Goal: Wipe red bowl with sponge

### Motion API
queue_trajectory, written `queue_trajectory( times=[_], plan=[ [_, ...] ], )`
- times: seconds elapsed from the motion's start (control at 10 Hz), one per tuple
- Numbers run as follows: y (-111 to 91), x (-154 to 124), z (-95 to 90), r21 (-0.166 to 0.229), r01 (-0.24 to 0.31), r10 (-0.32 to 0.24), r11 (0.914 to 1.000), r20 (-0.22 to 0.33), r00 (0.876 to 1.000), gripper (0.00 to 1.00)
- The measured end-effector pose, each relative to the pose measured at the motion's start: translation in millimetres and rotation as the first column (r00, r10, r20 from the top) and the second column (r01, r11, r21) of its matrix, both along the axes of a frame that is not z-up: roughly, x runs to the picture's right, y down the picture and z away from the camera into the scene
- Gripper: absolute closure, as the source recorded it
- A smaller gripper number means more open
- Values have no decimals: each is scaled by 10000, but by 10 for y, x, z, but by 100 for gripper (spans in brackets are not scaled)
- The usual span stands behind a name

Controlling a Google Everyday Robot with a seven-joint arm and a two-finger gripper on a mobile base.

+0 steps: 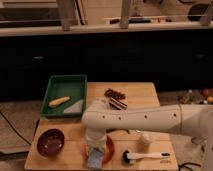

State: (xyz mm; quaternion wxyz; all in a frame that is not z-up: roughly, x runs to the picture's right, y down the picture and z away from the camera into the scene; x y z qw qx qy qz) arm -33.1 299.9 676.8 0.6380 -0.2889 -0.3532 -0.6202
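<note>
The red bowl [108, 149] sits near the table's front edge, and only its orange right rim shows past my arm. My gripper [94, 152] points straight down over the bowl's left part. It is shut on the sponge [94, 160], a pale blue-grey block pressed low at the bowl's front-left. My white forearm [145, 120] reaches in from the right and hides most of the bowl.
A dark maroon bowl [50, 141] stands left of the red one. A green tray [75, 82] at the back left holds a yellow item [59, 101]. A white-handled brush [146, 156] lies front right beside a small white container [145, 140]. Dark packets [116, 97] lie mid-table.
</note>
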Motion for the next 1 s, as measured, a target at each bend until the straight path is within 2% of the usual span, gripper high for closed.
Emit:
queue_trajectory(
  times=[0.2, 0.4, 1.0],
  plan=[
    [-43, 172, 42, 70, -204, 207, 9998, -362, 9991, 100],
    [-145, 210, 95, 285, -377, 392, 9989, -544, 9978, 100],
    [-334, 24, 50, 613, -463, 471, 9970, -125, 9988, 100]
  ],
)
